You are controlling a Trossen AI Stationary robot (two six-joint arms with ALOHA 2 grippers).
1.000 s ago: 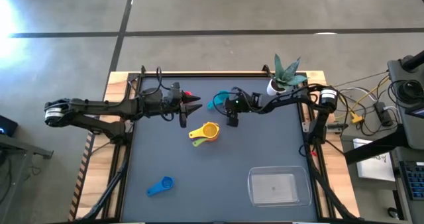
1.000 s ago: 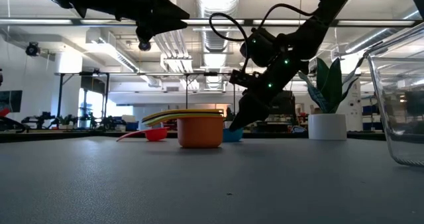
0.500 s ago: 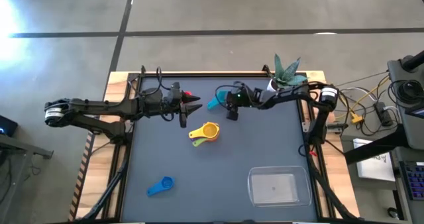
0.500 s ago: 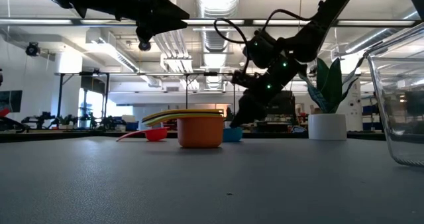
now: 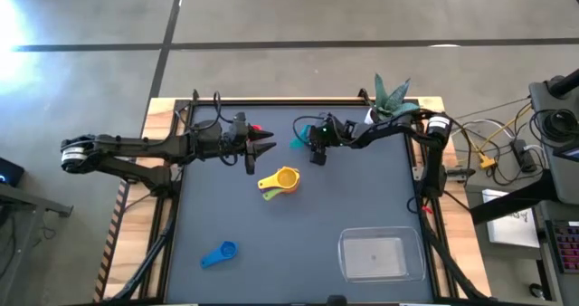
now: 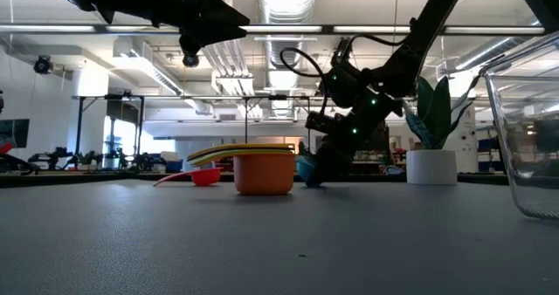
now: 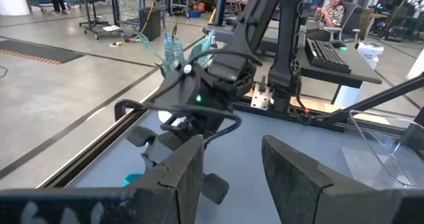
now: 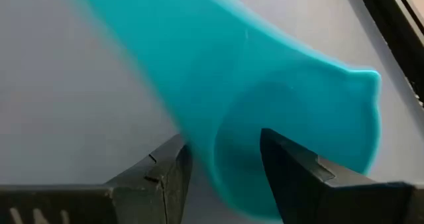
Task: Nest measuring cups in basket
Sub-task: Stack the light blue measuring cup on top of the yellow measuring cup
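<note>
The light blue measuring cup (image 5: 295, 142) sits near the table's far edge, tipped in the low view (image 6: 307, 169). My right gripper (image 5: 308, 138) is part open around it. The red cup (image 5: 257, 129) lies by the far edge, just beyond my left gripper (image 5: 269, 141), which hovers open above the table and touches nothing. An orange cup with yellow and green ones nested in it (image 5: 281, 180) stands mid-table. The blue cup (image 5: 218, 254) lies near the front left. The clear basket (image 5: 381, 254) stands at the front right. The purple cup is out of view. My right gripper (image 8: 222, 177) straddles the light blue cup's bowl wall (image 8: 218, 151), one finger (image 8: 291, 171) inside the bowl and the other (image 8: 162, 177) outside. The fingers slant down from the table's right. The cup is tilted, its lower edge (image 6: 312, 182) on the table.
A small white plant pot (image 5: 374, 119) with a spiky plant stands at the far right corner, close behind my right arm. The room between the cup stack and the basket is open tabletop. People and desks show beyond the table in the left wrist view.
My right gripper has moved toward the table's far left and come down onto the light blue cup. The cup, flat a second ago, now stands tipped on one edge. My left arm has kept still.
</note>
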